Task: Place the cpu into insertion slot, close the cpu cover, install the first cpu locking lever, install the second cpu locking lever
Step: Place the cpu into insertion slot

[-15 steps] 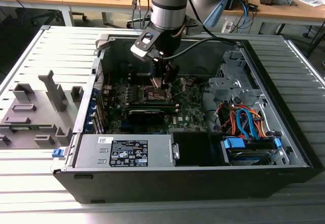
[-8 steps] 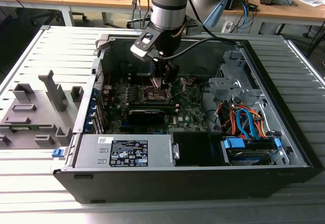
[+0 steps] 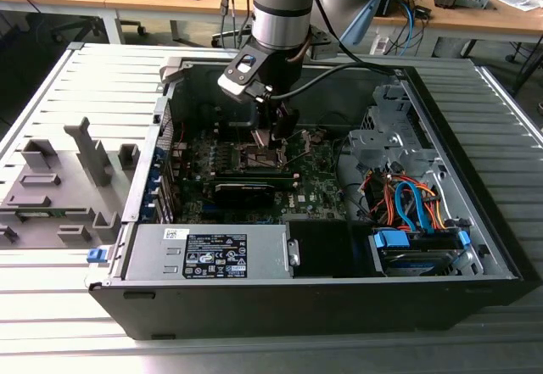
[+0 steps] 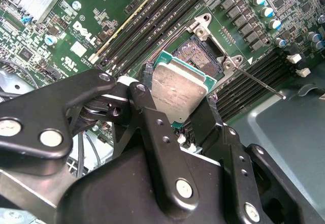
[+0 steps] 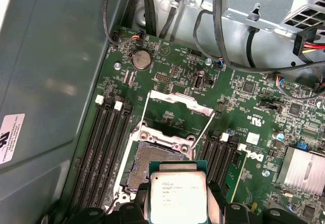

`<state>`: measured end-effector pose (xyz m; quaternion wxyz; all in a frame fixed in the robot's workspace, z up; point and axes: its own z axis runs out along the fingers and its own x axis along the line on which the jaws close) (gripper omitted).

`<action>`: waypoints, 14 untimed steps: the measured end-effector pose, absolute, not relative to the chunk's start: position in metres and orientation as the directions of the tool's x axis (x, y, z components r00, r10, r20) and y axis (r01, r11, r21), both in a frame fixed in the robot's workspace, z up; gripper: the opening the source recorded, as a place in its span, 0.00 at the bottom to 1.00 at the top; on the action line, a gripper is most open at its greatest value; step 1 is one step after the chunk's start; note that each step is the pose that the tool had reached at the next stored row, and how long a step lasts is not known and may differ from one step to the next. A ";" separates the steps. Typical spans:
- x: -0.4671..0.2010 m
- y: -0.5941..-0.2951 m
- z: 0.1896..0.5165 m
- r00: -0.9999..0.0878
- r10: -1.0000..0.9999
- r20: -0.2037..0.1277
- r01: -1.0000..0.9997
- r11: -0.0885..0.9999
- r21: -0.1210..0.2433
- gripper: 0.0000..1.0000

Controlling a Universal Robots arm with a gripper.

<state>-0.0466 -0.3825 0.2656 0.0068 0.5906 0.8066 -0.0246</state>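
We grip the cpu (image 4: 180,89) in the jaws, hovering just above the insertion slot (image 4: 199,54). Nothing seated yet: cpu cover (image 5: 177,99) open, both levers (image 4: 259,82) free.

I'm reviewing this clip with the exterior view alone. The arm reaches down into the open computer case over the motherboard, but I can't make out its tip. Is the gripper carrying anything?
Observer: Yes. In the second wrist view the gripper is shut on the cpu, with one finger at each of two opposite edges.
Operator: What lies beneath it?
Observer: In the first wrist view, the insertion slot. Its dark contact field is bare and the chip hangs partly over it, not seated.
Operator: Is anything folded over that opening?
Observer: No. The cpu cover is swung open, off the slot.
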 end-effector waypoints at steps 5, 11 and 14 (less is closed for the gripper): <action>-0.047 -0.383 0.266 -0.298 0.954 -0.040 0.954 0.297 -0.032 0.54; -0.047 -0.383 0.266 -0.294 0.955 -0.040 0.956 0.293 -0.032 0.54; -0.047 -0.382 0.266 -0.291 0.956 -0.040 0.956 0.290 -0.032 0.54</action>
